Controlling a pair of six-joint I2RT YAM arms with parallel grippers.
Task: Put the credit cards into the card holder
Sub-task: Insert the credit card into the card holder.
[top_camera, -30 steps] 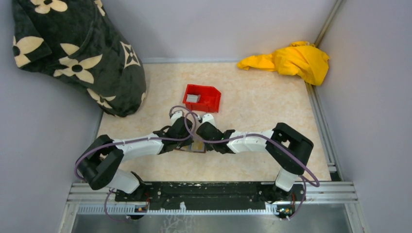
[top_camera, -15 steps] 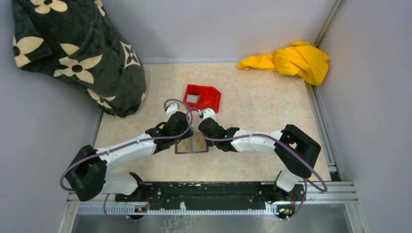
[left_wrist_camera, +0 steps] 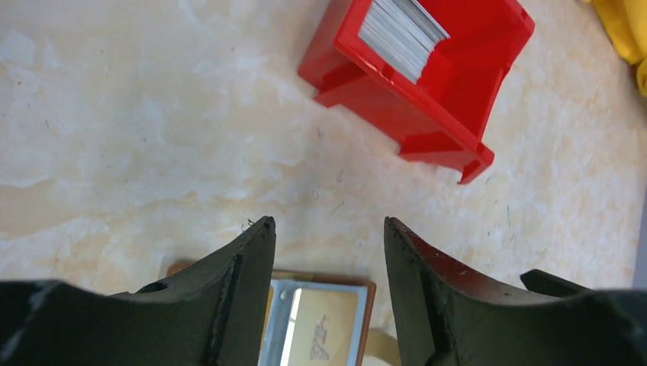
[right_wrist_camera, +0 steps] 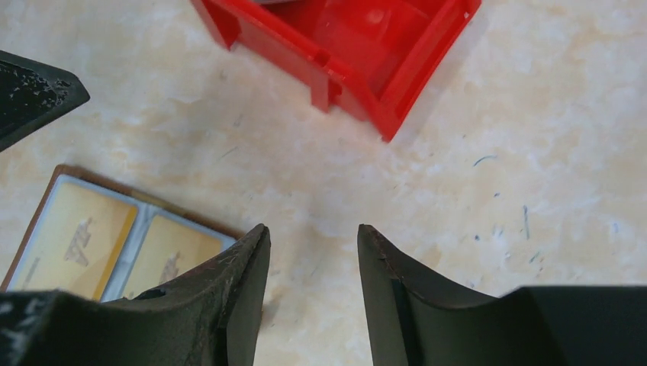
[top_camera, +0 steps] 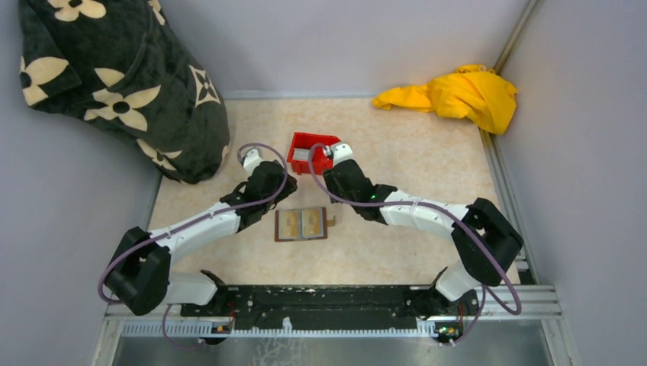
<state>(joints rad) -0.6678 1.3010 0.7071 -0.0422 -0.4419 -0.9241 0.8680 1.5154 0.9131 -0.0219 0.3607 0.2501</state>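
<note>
Red bin [left_wrist_camera: 381,93] holds your grey card stack [left_wrist_camera: 403,30], the open wallet [top_camera: 278,226] two yellow cards [right_wrist_camera: 80,236], and your left gripper [left_wrist_camera: 328,225] and right gripper [right_wrist_camera: 313,232] gape empty.

Robot lab cell: plain grey walls [top_camera: 343,46], aluminium rail frame [top_camera: 534,302], marbled tabletop [top_camera: 412,152]

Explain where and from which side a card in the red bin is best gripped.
Grip the cards by the edges that show, coming from above through the bin's open top. Its walls hem them in, and they sit tight against one wall, so probably only a top-down pinch fits.
</note>
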